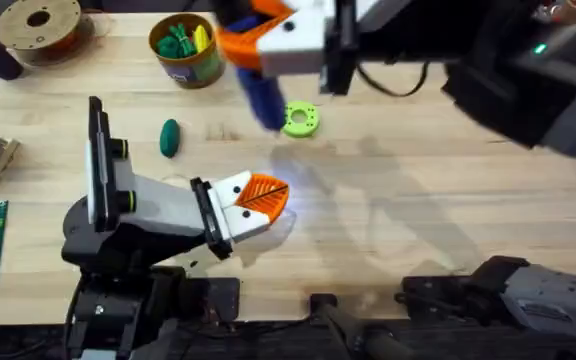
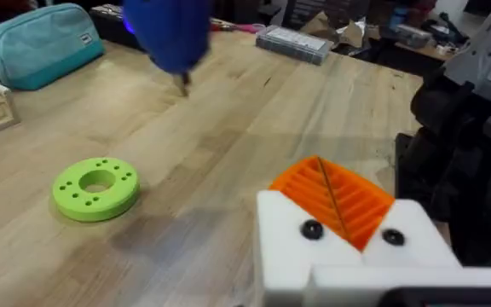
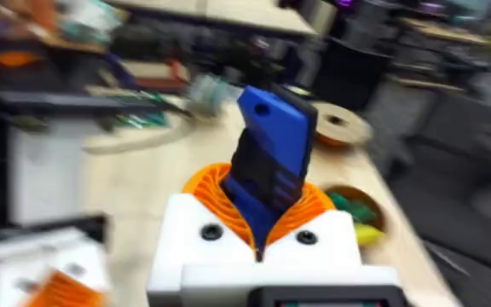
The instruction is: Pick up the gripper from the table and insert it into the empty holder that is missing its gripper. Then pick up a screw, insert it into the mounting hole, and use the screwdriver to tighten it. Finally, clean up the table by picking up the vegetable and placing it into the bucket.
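Screwdriver (image 3: 271,162) is clamped in my right pincer (image 1: 268,45), up off the worktop (image 1: 418,200) near the green ring (image 1: 301,119). I'd bring it down slow, bit square to the screw hole. Left pincer (image 1: 258,200) rests low, orange tips together. Bucket (image 1: 186,50) holds green and yellow bits; cucumber (image 1: 170,137) lies outside it.

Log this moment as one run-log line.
right gripper: shut on screwdriver, raised | left gripper: shut, low over table | vegetable: on table, not in bucket
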Controlling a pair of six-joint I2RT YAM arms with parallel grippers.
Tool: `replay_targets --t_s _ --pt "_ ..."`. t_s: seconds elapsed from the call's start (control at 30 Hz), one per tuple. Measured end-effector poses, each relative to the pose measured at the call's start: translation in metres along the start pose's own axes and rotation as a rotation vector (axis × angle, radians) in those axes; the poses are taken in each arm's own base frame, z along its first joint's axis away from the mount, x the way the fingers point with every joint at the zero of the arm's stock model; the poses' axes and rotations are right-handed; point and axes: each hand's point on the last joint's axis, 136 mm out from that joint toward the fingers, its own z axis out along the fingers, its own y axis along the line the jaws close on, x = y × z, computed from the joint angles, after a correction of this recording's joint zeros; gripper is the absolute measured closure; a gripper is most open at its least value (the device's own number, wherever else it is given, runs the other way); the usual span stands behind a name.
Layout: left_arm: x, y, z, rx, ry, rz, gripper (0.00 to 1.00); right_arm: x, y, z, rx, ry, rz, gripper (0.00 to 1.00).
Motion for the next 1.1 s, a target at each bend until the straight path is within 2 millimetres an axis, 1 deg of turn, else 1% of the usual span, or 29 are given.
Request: replay_targets --t_s 0.13,0.27,0.37,0.53,0.7,0.83,0.97,1.03,1.1 --pt "0.000 0.000 0.000 0.000 0.000 0.000 0.997 0.016 -0.035 -0.021 0.117 0.079 -0.105 0.994" --pt "0.000 0.000 0.000 0.000 0.000 0.000 0.997 0.047 -0.070 -0.049 0.250 0.219 -0.163 0.994" --pt "0.000 0.000 0.000 0.000 0.000 0.000 0.997 0.071 -0.088 -0.072 0.321 0.337 -0.198 0.994" --pt "0.000 0.000 0.000 0.000 0.000 0.000 0.997 0.109 -0.105 -0.102 0.391 0.544 -0.275 0.994" --pt "0.000 0.000 0.000 0.000 0.000 0.000 0.997 0.144 -0.119 -0.124 0.421 0.748 -0.373 0.994" --pt "0.000 0.000 0.000 0.000 0.000 0.000 0.997 0.176 -0.128 -0.140 0.411 0.923 -0.450 0.994" --pt "0.000 0.000 0.000 0.000 0.000 0.000 0.997 0.213 -0.137 -0.154 0.373 1.086 -0.505 0.994" --pt "0.000 0.000 0.000 0.000 0.000 0.000 0.997 0.230 -0.140 -0.160 0.347 1.149 -0.522 0.994" --pt "0.000 0.000 0.000 0.000 0.000 0.000 0.997 0.243 -0.145 -0.165 0.336 1.192 -0.536 0.994"
